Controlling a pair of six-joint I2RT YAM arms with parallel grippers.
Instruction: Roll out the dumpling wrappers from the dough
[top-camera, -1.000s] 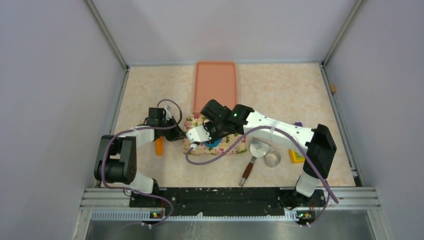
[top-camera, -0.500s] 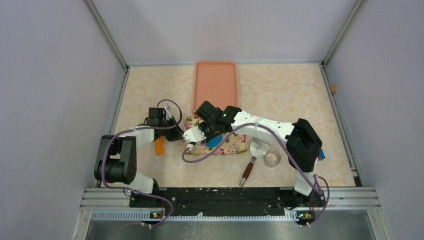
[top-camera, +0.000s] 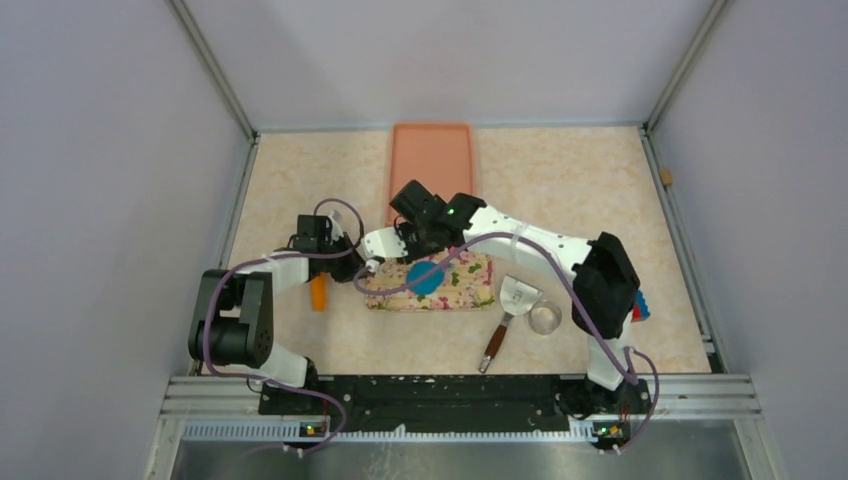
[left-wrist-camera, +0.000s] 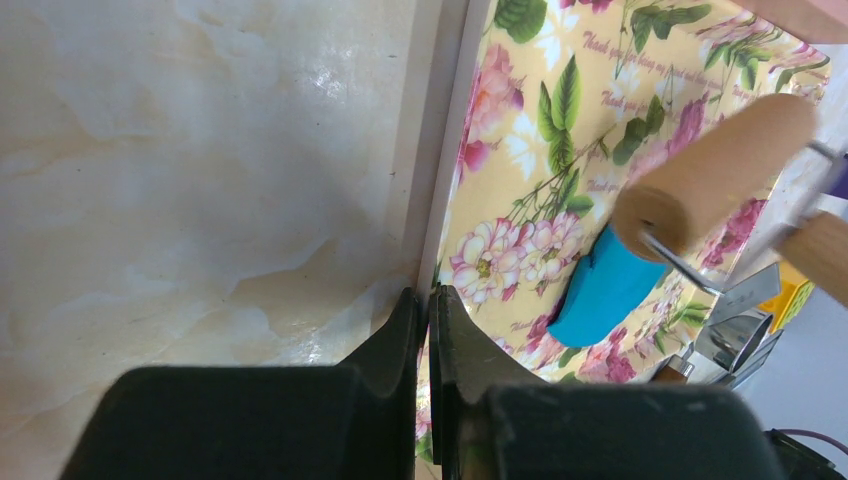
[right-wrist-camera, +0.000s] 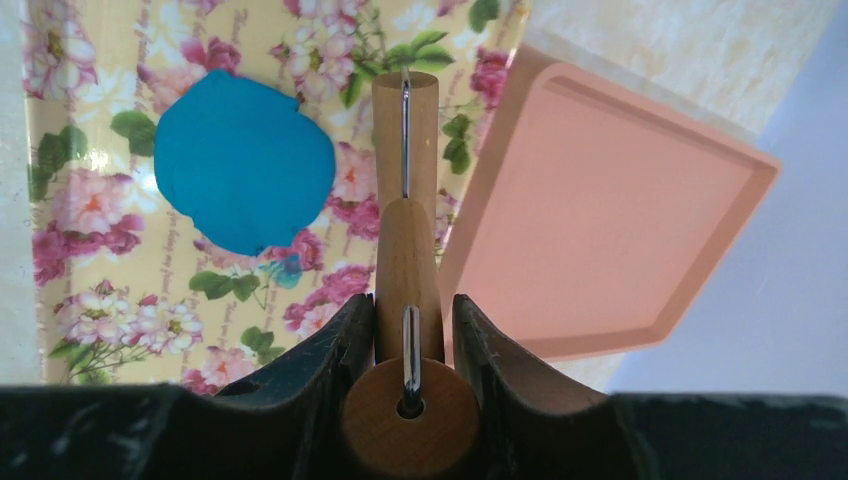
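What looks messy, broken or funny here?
Nothing is spilled or broken. The funny bits are a small blue smear and the blue dough next to it on the flowery mat: the dough is squashed flat but lopsided, not a neat circle. The wooden roller, held in the right pincer, is beside the dough, not on it.
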